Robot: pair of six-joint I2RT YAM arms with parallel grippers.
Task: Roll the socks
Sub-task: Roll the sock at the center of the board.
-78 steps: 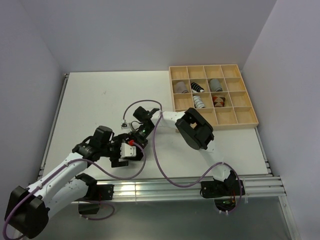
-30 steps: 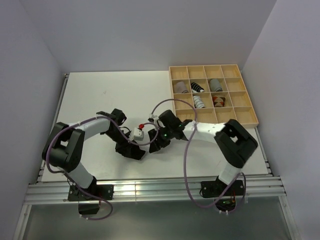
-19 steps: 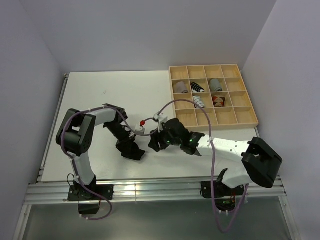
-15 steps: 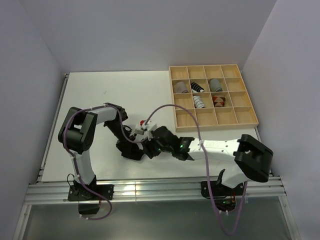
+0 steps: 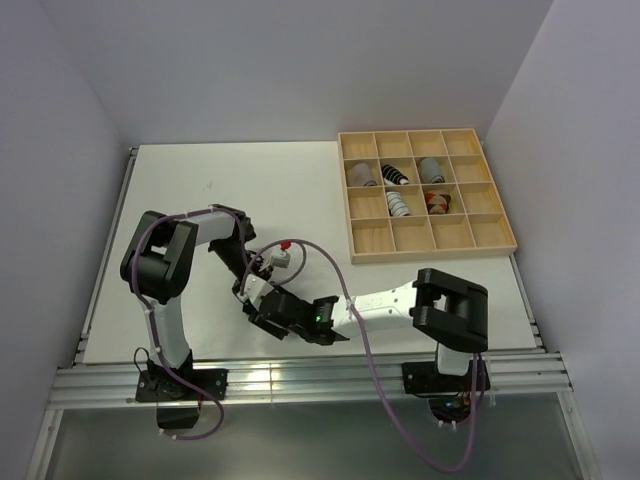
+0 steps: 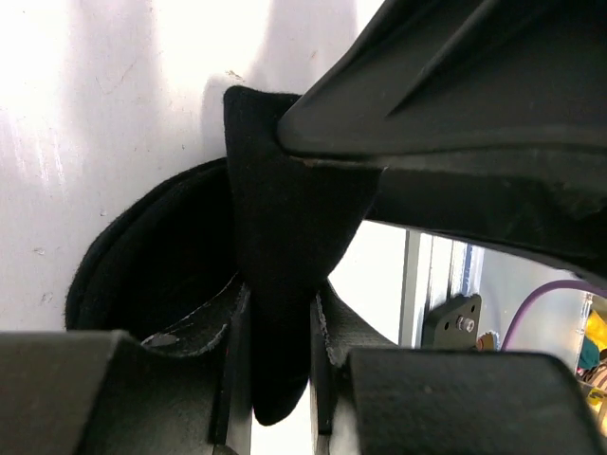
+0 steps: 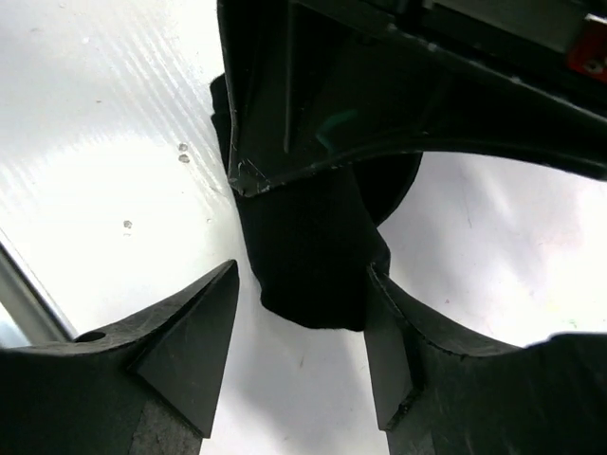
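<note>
A black sock (image 6: 285, 237) lies bunched on the white table, with a fold standing up. My left gripper (image 6: 278, 379) is shut on that fold, and the fabric fills the narrow gap between its pads. My right gripper (image 7: 302, 275) is open and straddles the sock's (image 7: 313, 256) free end, its right finger (image 7: 394, 351) touching the cloth and its left finger (image 7: 190, 351) apart from it. In the top view the left gripper (image 5: 252, 292) and the right gripper (image 5: 268, 310) meet near the table's front edge, and they hide most of the sock.
A light wooden grid tray (image 5: 500, 240) stands at the back right, with several rolled socks (image 5: 399, 203) in its cells. The aluminium rail (image 5: 330, 375) runs along the near table edge, close in front of the right gripper. Purple cables loop over both arms.
My right gripper has turned a good way round almost in place, its jaws widening a lot. The left gripper has closed on the sock.
</note>
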